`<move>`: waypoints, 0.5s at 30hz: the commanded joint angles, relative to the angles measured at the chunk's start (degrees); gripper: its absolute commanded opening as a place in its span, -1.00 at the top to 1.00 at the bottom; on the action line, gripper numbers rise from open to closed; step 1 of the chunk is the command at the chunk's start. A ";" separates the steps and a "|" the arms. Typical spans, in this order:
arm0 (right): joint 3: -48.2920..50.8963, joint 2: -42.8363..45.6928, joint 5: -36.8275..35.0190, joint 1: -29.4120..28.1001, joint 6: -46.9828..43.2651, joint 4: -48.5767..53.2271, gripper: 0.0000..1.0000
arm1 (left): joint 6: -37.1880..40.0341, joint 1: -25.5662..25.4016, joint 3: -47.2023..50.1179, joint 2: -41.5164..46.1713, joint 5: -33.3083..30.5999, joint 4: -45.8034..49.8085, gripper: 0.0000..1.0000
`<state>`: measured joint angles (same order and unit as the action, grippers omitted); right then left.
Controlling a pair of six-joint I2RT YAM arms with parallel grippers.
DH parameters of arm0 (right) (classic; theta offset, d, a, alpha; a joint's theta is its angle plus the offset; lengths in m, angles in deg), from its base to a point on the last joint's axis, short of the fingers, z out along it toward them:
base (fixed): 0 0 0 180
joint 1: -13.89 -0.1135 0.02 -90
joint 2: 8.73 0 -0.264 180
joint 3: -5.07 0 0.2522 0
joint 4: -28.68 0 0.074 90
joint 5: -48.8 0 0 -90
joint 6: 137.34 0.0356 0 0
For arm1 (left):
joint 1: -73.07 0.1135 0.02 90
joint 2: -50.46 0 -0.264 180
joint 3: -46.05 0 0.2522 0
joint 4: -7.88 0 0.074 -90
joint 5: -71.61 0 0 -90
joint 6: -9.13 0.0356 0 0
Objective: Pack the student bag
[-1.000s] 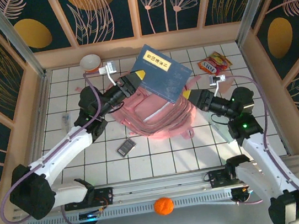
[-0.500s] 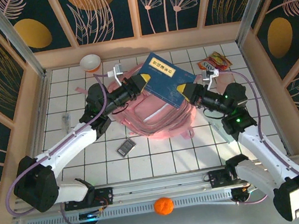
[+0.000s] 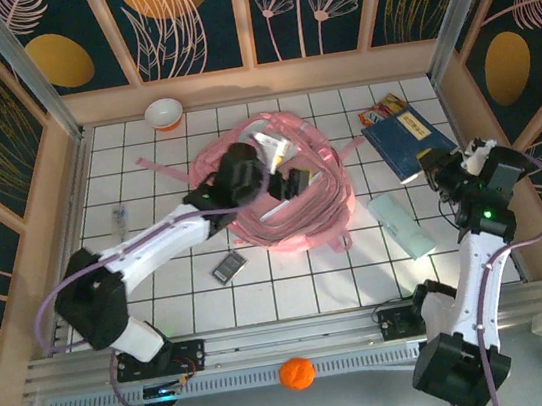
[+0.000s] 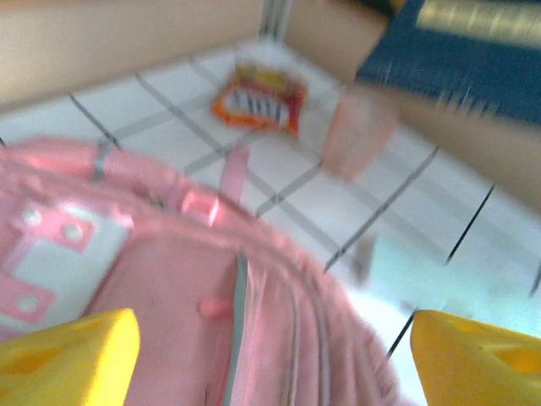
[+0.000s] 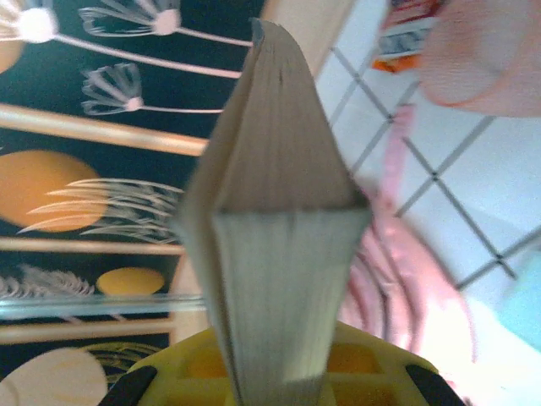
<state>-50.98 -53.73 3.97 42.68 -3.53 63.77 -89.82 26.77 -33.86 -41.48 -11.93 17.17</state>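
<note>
**Pink bag mid-table, left pincer spread above it, right pincer holding a book off to the side**

The student bag [image 3: 326, 195] lies slumped in the middle of the tiled table [image 3: 159, 269]. Its straps are splayed around it, and one pink strap [image 3: 153, 165] trails out to its left.

The left gripper [image 3: 293, 182] hangs directly over the bag, and its arm crosses the bag's left half and hides that part. In the left wrist view the yellow fingertips [image 4: 72, 351] stand wide apart with nothing between them. Pink fabric and a zip line sit below, blurred.

Right of the bag, near the far right corner, the right gripper [image 3: 433, 157] is clamped on a blue book [image 3: 402, 140]. The right wrist view shows the page edge [image 5: 270, 254] pinched upright between the yellow jaws.

The book overlaps a red-and-yellow snack packet [image 3: 384, 108] just beyond the bag's right side. A pale mint pack [image 3: 403, 227] lies right of the bag, nearer the arms.

A small dark flat device [image 3: 227, 266] sits just in front of the bag's near-left edge. A white bowl [image 3: 164, 111] stands beyond the bag's far-left corner, well apart from it. A small clear item [image 3: 120, 219] lies far left of the bag; I cannot tell what it is. An orange ball [image 3: 296, 372] rests on the rail nearest the arm bases.
</note>
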 commanded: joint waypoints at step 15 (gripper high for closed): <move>-1.56 2.18 5.63 0.54 -10.76 9.67 1.00 | 18.31 -2.83 -8.95 -17.95 -17.54 11.05 -0.37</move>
<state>-51.41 -52.70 7.09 43.17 -12.25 73.19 -72.31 23.86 -41.07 -58.31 -22.75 27.73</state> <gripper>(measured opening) 0.113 0.744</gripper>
